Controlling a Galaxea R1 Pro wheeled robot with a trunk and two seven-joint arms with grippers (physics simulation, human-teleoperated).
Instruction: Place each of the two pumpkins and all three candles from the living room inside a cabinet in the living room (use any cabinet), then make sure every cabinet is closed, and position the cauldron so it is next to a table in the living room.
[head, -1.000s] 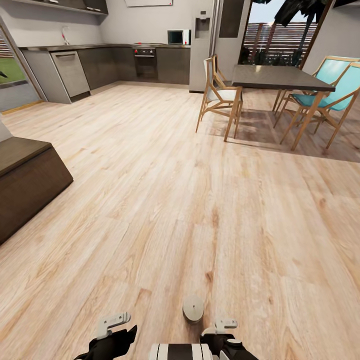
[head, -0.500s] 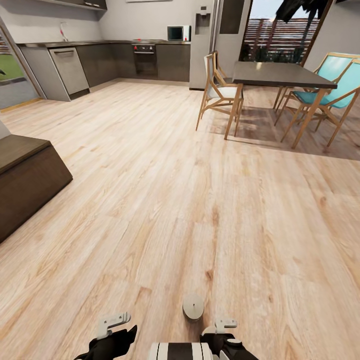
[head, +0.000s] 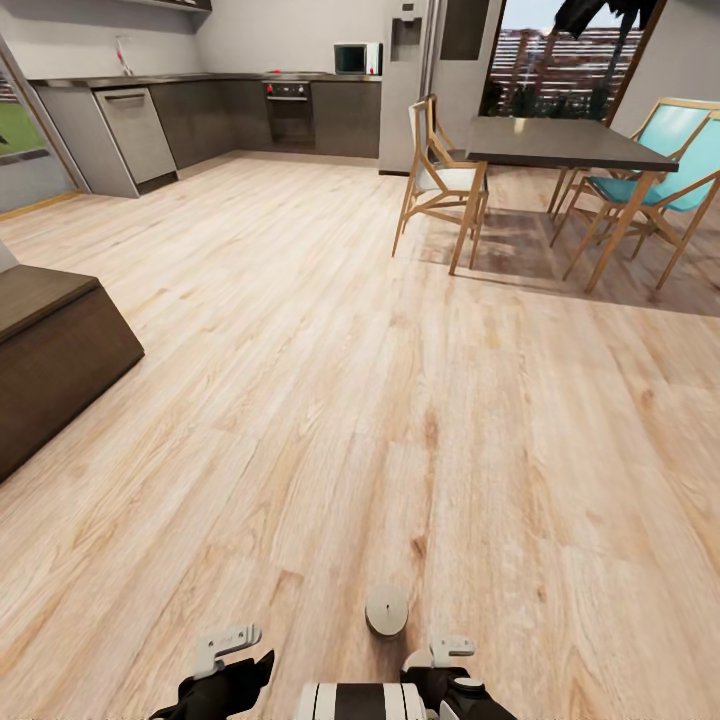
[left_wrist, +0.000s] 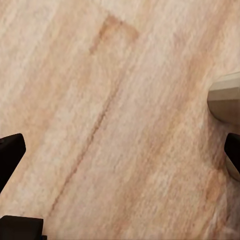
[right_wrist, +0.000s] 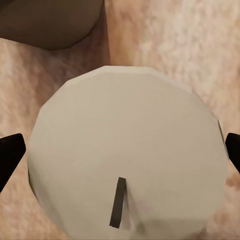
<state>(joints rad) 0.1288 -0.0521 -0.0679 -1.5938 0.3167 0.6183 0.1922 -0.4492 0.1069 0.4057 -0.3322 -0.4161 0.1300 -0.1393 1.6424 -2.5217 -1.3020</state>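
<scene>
**Candle between the right gripper's open fingers as the robot leans down over the living room floor**

Candle, a stubby beige cylinder with a dark wick, sits between the right gripper's dark fingertips in the right wrist view; in the head view it is mostly hidden under that gripper, and the round top just ahead is another candle. The fingers are spread on either side of it, so I judge it not yet held. The left gripper hangs spread wide over bare plank floor, carrying nothing.

Over the last second the kitchen counter and dining table have slid upward in the head view while the arms kept their places, so the camera has moved, not the furniture. One end of the dark brown cabinet stands at the left, well apart from the candle. The robot probably must turn toward it before a drawer can be opened.
</scene>
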